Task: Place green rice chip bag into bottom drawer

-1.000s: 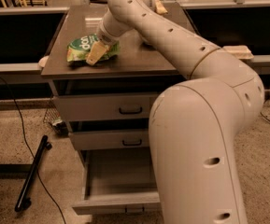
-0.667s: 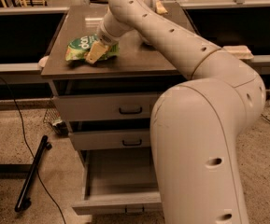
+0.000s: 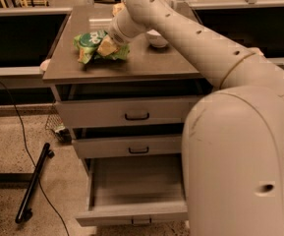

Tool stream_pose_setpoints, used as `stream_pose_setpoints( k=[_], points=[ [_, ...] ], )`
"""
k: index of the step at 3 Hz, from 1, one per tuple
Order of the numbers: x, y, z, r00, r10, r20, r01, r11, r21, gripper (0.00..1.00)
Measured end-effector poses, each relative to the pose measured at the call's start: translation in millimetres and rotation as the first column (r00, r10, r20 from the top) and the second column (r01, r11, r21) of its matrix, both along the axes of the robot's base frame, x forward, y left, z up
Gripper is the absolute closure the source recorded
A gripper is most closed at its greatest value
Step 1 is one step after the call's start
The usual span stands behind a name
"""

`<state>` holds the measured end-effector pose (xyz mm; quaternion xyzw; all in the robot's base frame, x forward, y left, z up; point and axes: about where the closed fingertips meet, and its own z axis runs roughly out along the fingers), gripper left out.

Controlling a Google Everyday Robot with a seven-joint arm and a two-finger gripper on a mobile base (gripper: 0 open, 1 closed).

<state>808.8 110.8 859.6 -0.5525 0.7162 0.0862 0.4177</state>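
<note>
The green rice chip bag lies on the left part of the brown cabinet top, crinkled, with white lettering facing up. My gripper is at the end of the long white arm, reaching down from the right, and grips the bag's right side. The bottom drawer is pulled open below, its flat grey interior bare. The arm's large white body hides the drawer's right side.
A white bowl sits on the cabinet top just right of my gripper. The two upper drawers with dark handles are shut. A black stand leg and a cable lie on the floor to the left.
</note>
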Motion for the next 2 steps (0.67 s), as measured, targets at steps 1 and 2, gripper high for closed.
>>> stream_pose_setpoints(
  k=[1,2],
  points=[
    [-23,-16,24,0.9989,-0.006,0.048,0.001,0.995,0.097,1.0],
    [-54,-38,36,0.997,-0.001,0.078,-0.015,0.981,0.193,1.0]
  ],
)
